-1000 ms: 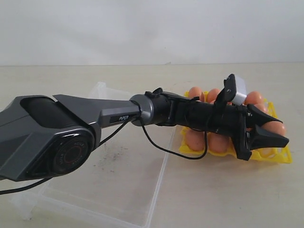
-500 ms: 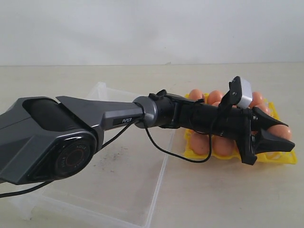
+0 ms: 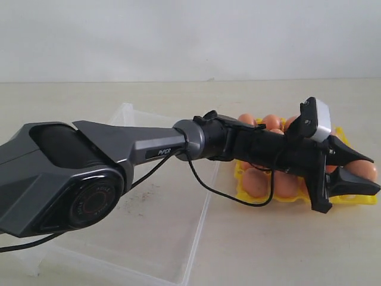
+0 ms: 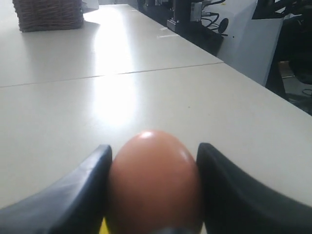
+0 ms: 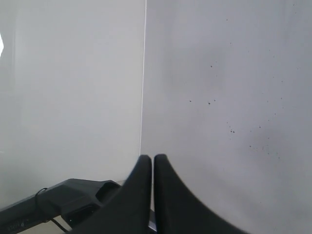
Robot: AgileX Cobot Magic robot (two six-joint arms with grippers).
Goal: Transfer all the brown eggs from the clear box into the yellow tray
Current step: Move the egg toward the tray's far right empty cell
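Pale beige tabletop (image 3: pixel 268 250) runs back to a plain white wall (image 3: pixel 190 36). From the near left, the left arm (image 3: pixel 119 149) lies stretched almost level. Its big grey joint housing is closest to the camera, and its slimmer grey forearm reaches right across the clear box (image 3: pixel 161 226). A thin black cable (image 3: pixel 226 193) droops from the forearm towards the table. A small silver-white camera block (image 3: pixel 318 119) stands on top of the wrist.

The left gripper (image 3: pixel 372 174) is over the right end of the yellow tray (image 3: pixel 292 199), one dark finger above the other. They are clamped on a single brown egg (image 3: pixel 362 171). In the left wrist view that egg (image 4: pixel 153 185) fills the gap and touches both curved fingers (image 4: pixel 73 195). A sliver of yellow shows under it. From these angles it is hard to say whether the egg already rests in a cup or hangs just above one.

The other brown eggs (image 3: pixel 256 182) sit in the tray's cups, partly hidden behind the wrist. The tray lies just right of the box. The box has dark scuffs (image 3: pixel 143 190) on its clear floor.

A woven basket (image 4: pixel 48 14) stands far off on the table in the left wrist view.

The right gripper (image 5: pixel 153 163) shows only in its own camera, its two fingers pressed together on nothing, facing a pale speckled surface.
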